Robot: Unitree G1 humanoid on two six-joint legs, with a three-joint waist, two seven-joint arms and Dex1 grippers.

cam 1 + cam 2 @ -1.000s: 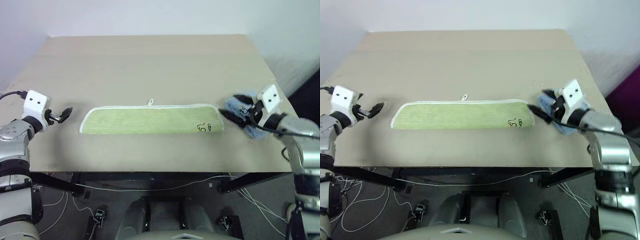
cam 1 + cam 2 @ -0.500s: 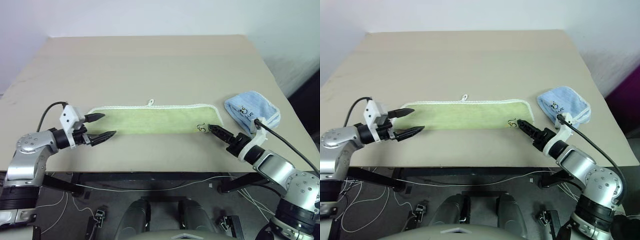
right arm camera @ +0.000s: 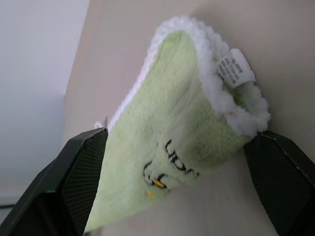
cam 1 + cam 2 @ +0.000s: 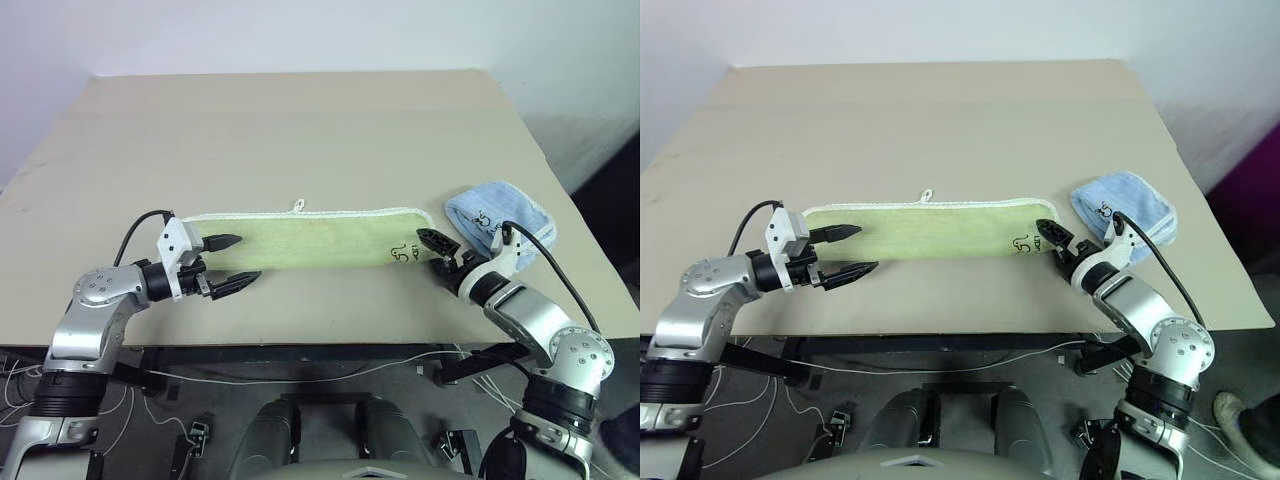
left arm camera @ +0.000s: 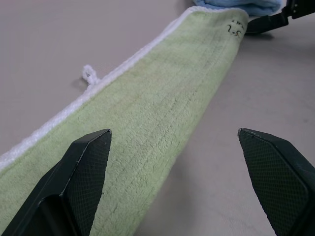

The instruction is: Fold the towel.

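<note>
While we look down from the head camera, our table (image 4: 300,120) fills the middle of the scene, a plain beige top. On it lies the towel (image 4: 320,240), a light yellow-green terry cloth folded into one long narrow strip that runs from nine o'clock to three o'clock across the near half of the table. White stitched edging (image 4: 340,212) follows its far long side, and a small white loop (image 4: 300,204) sticks out from that edge toward twelve o'clock, about midway along. A small dark printed mark (image 4: 405,253) sits near the three o'clock end.

Our left gripper (image 4: 231,260) is at the nine o'clock end of the strip, pointing toward three o'clock. Its two black fingers are spread wide and hold nothing; one finger lies over the green cloth at that end and the other over bare table just on the near side of it. In the left wrist camera the cloth runs away from between those parted fingers (image 5: 88,162).

Our right gripper (image 4: 440,248) is at the three o'clock end, its fingers also wide apart and empty. In the right wrist camera the fluffy white end of the towel, with a small white label (image 3: 236,71), sits between the two spread fingers.

Just beyond our right gripper, toward two o'clock, rests a smaller light blue towel (image 4: 500,215), bunched and apart from the green one.
</note>
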